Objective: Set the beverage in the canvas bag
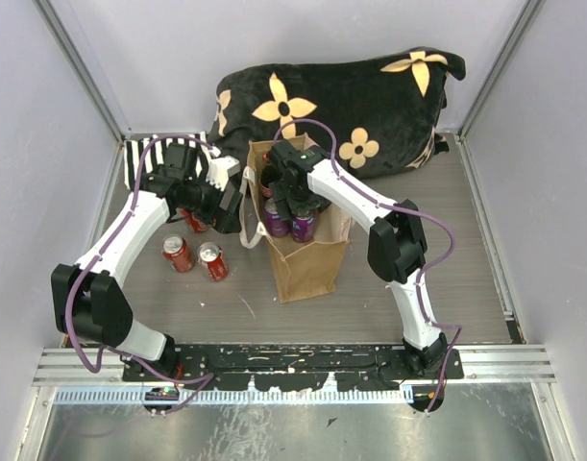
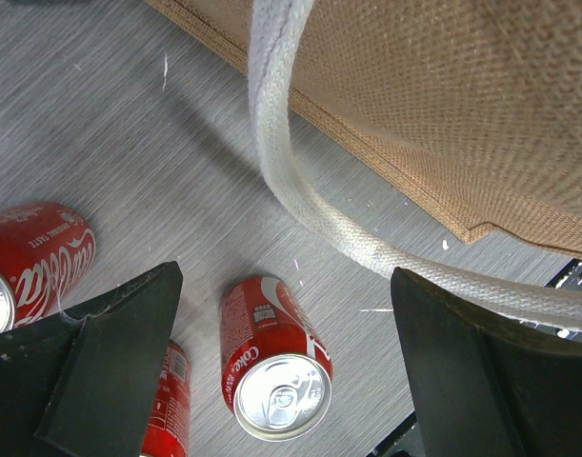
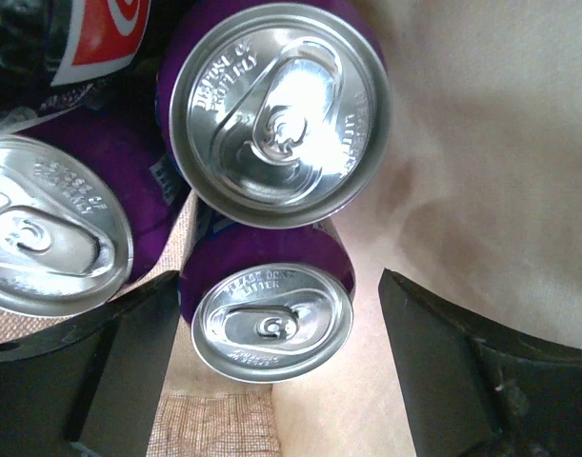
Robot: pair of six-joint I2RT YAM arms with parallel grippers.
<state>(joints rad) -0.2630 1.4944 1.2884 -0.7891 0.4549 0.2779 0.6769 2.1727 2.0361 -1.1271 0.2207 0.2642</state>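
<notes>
- Right gripper (image 3: pixel 279 286) fills the wrist view, down in the mouth of the canvas bag (image 1: pixel 307 264). Its jaws are spread, with a gap on both sides of the purple can (image 3: pixel 271 324) below, so nothing is gripped.
- That can stands upright inside the bag, close beside the neighbouring cans (image 3: pixel 279 114). They all sit level.
- Left gripper (image 2: pixel 286 271) is wide open and empty, just left of the bag, over the red cans (image 2: pixel 276 357) standing on the table (image 2: pixel 129 124).
- Bag handle (image 2: pixel 291 181) loops across between the left fingers. Can't tell if it touches either one.
- Judgement: the can looks placed, so the step in hand is the exit. Lift the right arm straight up, jaws as they are, with no sideways drift. The neighbouring cans and the bag wall are both close.
- Risk: snagging the handle could tip the bag.
</notes>
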